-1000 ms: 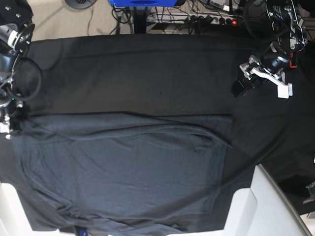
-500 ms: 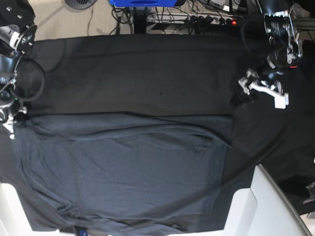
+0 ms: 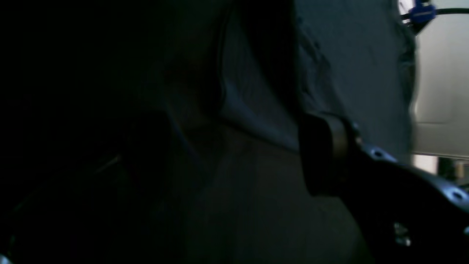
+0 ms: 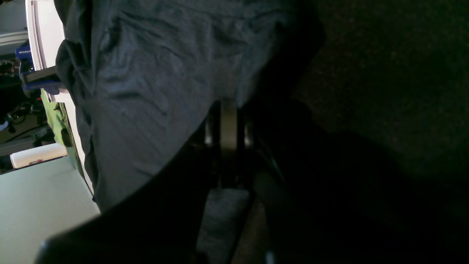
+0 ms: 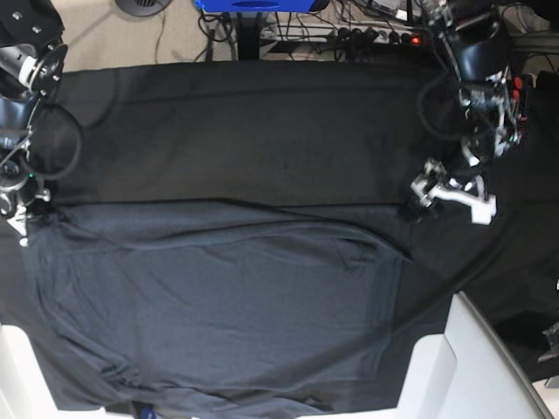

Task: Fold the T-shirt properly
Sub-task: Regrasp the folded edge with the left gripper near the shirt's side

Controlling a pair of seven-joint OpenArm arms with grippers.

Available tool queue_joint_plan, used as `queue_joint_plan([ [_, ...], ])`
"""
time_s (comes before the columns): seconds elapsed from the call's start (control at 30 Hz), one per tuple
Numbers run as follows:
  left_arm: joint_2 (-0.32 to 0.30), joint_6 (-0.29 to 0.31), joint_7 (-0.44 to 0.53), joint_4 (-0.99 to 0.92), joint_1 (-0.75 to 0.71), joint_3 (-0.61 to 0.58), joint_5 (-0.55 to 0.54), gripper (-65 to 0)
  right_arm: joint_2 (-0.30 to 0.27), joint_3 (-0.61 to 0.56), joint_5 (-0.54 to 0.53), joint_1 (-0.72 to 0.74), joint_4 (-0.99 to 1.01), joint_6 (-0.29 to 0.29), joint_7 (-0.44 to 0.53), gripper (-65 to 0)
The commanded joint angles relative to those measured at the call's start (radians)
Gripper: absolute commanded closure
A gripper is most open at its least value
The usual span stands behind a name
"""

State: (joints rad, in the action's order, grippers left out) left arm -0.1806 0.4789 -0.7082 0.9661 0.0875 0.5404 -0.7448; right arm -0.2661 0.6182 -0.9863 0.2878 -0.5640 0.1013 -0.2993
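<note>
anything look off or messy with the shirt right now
Slightly. The dark charcoal-grey knit T-shirt lies mostly flat on the black tablecloth, but a small puckered fold sits near its right side and its bottom edge is bunched.

Both wrist views are dim, shadowed and blurry; base view evenly lit.

T-shirt (image 5: pixel 218 297): soft matt knit cloth, charcoal with bluish cast, fine creases (weave too small to read). Tablecloth (image 5: pixel 262 131): black matt cloth, flatter, slightly grainy in right wrist view. Left gripper (image 5: pixel 447 199): pale hard plastic plus dark parts, silvery metal screws with dull sheen on finger. Right gripper (image 5: pixel 19 220): dark body, finish unclear. White panels (image 5: pixel 476 367) at near edge: smooth, semi-matt.
</note>
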Motion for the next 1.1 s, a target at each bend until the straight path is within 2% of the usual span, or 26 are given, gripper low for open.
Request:
queue_joint_plan([
  [0.0,0.013,0.011,0.002,0.012,0.024,-0.001,0.017,-52.5,-0.020,0.004,-0.007,0.023,-0.012,0.015,0.005,-0.2],
  [0.1,0.051,0.011,0.003,0.009,0.051,-0.001,0.057,-52.5,-0.020,0.004,-0.007,0.023,-0.012,0.015,0.005,-0.2],
  [0.2,0.060,0.011,0.003,0.009,0.054,0.001,0.057,-52.3,-0.022,0.004,-0.007,0.023,-0.012,0.015,0.005,-0.2],
  [0.43,0.051,0.010,0.083,-0.078,0.071,0.004,0.055,-52.3,-0.026,0.004,-0.007,0.023,-0.012,0.015,0.004,-0.2],
  [0.5,0.051,0.010,0.098,-0.106,0.071,0.043,0.055,-52.3,-0.026,0.004,-0.007,0.023,-0.012,0.015,0.004,-0.2],
  [0.73,0.036,0.010,0.098,-0.137,0.074,0.082,0.060,-51.8,-0.026,0.002,-0.007,0.023,-0.012,0.015,0.004,-0.2],
  [0.8,0.034,0.005,0.098,-0.137,0.074,0.082,0.060,-46.4,-0.026,0.002,-0.007,0.023,-0.012,0.015,0.004,-0.2],
  [0.93,0.034,-0.055,0.098,-0.137,0.074,0.077,0.058,-28.1,-0.026,0.002,-0.007,0.024,-0.012,0.015,0.004,-0.2],
  [1.07,0.036,-0.056,0.095,-0.137,0.076,0.082,0.055,-18.8,-0.026,0.002,-0.007,0.024,-0.012,0.015,0.004,-0.2],
])
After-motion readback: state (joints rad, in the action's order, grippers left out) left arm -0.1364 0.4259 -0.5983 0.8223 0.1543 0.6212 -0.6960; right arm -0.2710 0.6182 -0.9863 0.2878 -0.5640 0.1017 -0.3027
